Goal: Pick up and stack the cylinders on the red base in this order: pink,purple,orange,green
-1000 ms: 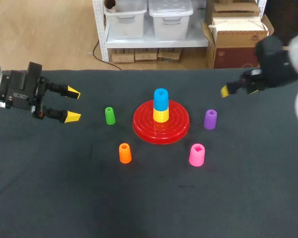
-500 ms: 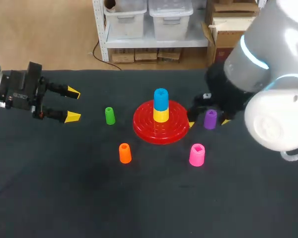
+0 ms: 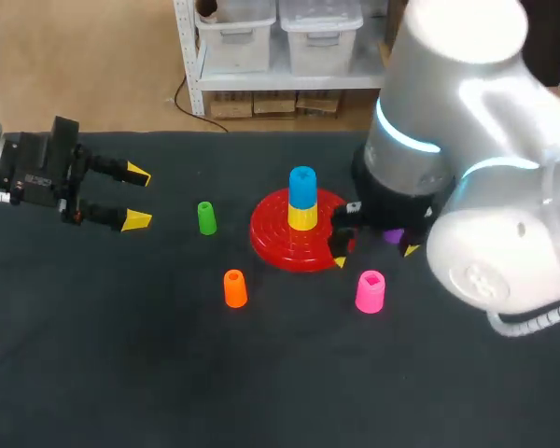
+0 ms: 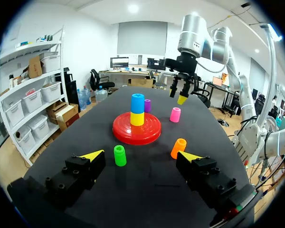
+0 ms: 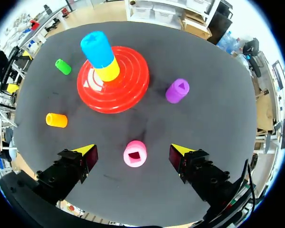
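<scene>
The right pincer [image 5: 133, 150] hangs above the pink plastic cylinder [image 5: 135, 154], spread wide and holding nothing. One yellow tip lines up on each side, evidently for a top-down grasp, since pink is first in the order. The cylinder stands upright on the dark tabletop [image 3: 121, 355], near the red ribbed disc base [image 3: 271, 245], which already carries a yellow cylinder [image 3: 302, 217] under a blue cylinder [image 3: 302, 187]. The left pincer [image 3: 137, 197] sits wide open and empty at the tabletop's left side, probably to stay clear
</scene>
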Tool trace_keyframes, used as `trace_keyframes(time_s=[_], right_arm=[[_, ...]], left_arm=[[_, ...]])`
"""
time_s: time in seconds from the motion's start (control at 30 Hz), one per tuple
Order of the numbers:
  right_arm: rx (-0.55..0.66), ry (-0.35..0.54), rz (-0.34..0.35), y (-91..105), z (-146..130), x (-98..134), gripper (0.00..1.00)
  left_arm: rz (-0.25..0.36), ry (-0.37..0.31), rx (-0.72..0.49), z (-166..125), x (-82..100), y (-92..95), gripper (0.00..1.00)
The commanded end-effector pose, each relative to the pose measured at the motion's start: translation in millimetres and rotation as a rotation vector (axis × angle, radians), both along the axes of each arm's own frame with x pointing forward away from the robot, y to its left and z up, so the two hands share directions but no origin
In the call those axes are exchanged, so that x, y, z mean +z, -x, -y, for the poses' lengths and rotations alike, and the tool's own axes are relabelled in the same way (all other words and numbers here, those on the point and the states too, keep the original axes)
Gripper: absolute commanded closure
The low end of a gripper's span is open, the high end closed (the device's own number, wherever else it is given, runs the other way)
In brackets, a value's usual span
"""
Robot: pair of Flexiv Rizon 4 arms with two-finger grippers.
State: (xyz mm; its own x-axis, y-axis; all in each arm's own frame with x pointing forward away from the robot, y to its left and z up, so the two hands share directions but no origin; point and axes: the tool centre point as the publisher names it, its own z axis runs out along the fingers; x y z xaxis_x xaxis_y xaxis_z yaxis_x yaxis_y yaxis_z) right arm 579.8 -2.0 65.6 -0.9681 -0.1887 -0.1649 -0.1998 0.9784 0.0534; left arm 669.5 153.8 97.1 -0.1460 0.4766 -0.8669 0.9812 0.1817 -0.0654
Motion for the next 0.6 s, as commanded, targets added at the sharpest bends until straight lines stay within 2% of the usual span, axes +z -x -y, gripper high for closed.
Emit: trace_keyframes(time_s=[0.03,0.2,0.4,0.47,0.6], right_arm=[[-0.034,0.002,0.02,13.9,-4.8,-18.7,0.0],[-0.066,-0.007,-0.024,17.6,-8.4,-27.3,0.0],[-0.079,0.026,-0.05,13.8,-6.4,-30.8,0.0],[-0.089,0.046,-0.056,12.1,-4.7,-31.4,0.06],[-0.109,0.064,-0.062,7.6,-1.3,-30.1,0.43]], left_arm=[[0.0,-0.002,0.0,0.0,0.1,0.2,0.0],[0.0,-0.002,0.0,0.0,0.1,0.2,0.0],[0.0,-0.002,0.0,0.0,0.1,0.2,0.0],[0.0,-0.002,0.0,0.0,0.1,0.2,0.0],[0.0,-0.002,0.0,0.0,0.1,0.2,0.0]])
